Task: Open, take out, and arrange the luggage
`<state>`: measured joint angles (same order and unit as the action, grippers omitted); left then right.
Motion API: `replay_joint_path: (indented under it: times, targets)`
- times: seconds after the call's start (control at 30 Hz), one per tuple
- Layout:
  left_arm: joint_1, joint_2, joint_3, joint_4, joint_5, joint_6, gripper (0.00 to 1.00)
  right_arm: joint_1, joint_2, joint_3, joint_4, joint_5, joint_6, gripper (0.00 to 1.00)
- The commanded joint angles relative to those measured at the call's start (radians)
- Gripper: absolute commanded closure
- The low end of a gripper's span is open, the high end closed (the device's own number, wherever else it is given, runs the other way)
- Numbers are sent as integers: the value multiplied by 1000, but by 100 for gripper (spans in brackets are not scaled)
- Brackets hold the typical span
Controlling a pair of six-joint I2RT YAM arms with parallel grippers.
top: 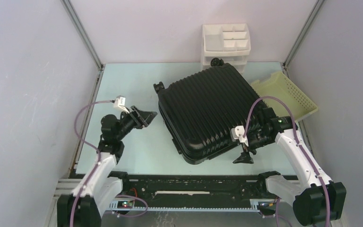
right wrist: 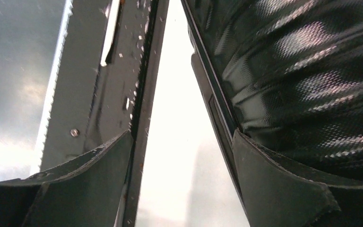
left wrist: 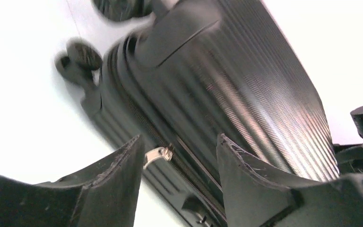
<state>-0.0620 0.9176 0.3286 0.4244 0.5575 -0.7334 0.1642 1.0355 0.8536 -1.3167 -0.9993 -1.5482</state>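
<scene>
Judging from the top view, the task has barely begun: nothing is unzipped, nothing is taken out, and opening, unpacking and arranging are all left to do.

At the far left, the left gripper (top: 147, 117) hangs above the pale green table (top: 127, 85), at nine o'clock from the case and apart from it. Its jaws stand released and empty. Its wrist camera looks straight along the case's side, where a small silvery zipper pull (left wrist: 158, 154) lies on the dark zip track, framed between the fingers but not touched. That pull is probably what it means to catch first. A small black wheel (top: 159, 87) juts from the corner at ten o'clock.

The luggage (top: 208, 111) lies flat and closed in the middle of the table, turned askew. Its hard black shell is ribbed in fine parallel ridges with a woven, glossy sheen and rounded corners.

At twelve o'clock, against the back wall, stands a white plastic drawer organizer (top: 226, 42) with boxy compartments.

The right gripper (top: 242, 158) sits at the case's five o'clock corner, jaws parted and gripping nothing (one finger lies hard by the shell's edge; whether it touches I cannot tell).

At two o'clock a pale yellow perforated basket (top: 288, 97) leans tilted beside the case.
</scene>
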Motion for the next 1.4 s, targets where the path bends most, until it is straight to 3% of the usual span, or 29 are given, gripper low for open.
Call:
replay_joint_path:
  times: [0.0,0.13,0.17,0.3,0.53,0.73,0.83,0.97,1.37]
  targets:
    - [9,-226,111,-212,-116,296,36,16,-14,-18,38,112,-143,12]
    - [8,-409,92,-223,-247,292,2,92,-2,-25,87,161,-151,18]
    - [8,-438,87,-233,-269,281,0,118,-1,-35,111,179,-129,22]
    - [8,-492,69,-239,-211,305,0,210,-19,-113,261,284,-25,35]
    - [7,-512,5,-78,-36,338,10,253,-33,-195,447,329,41,44]
    - [3,-523,-15,-60,-13,357,10,255,-56,-119,312,218,-13,44]
    - [-4,-512,-16,-46,-5,353,11,300,-55,-116,380,316,70,43]
    - [-21,-511,-10,-38,5,351,11,349,-59,-116,377,431,60,43]
    - [-102,-486,-9,-37,33,438,12,426,-69,-152,467,514,105,44]
